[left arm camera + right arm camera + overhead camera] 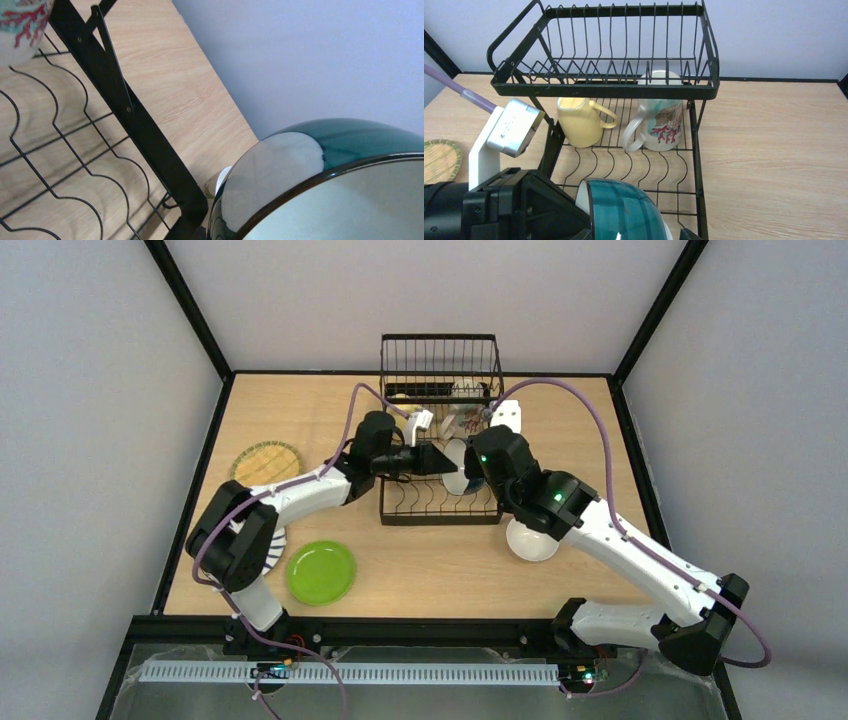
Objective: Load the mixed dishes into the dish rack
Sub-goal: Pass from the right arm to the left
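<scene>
At the far left the tan plate, striped plate and green plate are lying flat on the table, well apart from the rack. The left gripper is reaching over the slotted base from the left. Its jaws are nearly closed and are pinching the rim of the teal bowl. The bowl is standing on edge just above the wires, its white inside facing left and its rim running roughly front to back, in line with the slots. The right gripper is sitting just right of it, jaws spread wide around the bowl's back and gripping nothing; the one tip showing is standing just clear. The left arm alone is carrying the bowl, so the slot is probably lying straight below. Further right, the white bowl is waiting on the table.
</scene>
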You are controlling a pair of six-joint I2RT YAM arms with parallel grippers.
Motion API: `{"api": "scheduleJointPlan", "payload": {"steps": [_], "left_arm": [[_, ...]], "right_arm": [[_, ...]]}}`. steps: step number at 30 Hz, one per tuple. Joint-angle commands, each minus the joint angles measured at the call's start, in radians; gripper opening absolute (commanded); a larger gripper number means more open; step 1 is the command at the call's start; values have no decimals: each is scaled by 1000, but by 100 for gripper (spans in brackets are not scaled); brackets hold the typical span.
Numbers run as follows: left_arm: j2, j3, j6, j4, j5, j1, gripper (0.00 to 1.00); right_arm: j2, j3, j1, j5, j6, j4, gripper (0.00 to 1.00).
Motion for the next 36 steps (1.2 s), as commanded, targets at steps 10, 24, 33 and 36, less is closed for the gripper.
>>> {"api": "scheduleJointPlan", "payload": {"steps": [10, 24, 33, 36], "left_arm": [[-3, -70, -229, 346, 92, 27, 2], [13, -85, -274, 399, 87, 28, 2], [35, -110, -369, 511, 53, 28, 2], [50, -129, -433, 591, 32, 28, 2]], "right_arm": [[-23, -66, -26, -40, 61, -38, 99], [-17, -33, -27, -136, 98, -48, 100], [-15, -10, -27, -135, 139, -103, 100], [-11, -16, -27, -133, 157, -122, 100]]}}
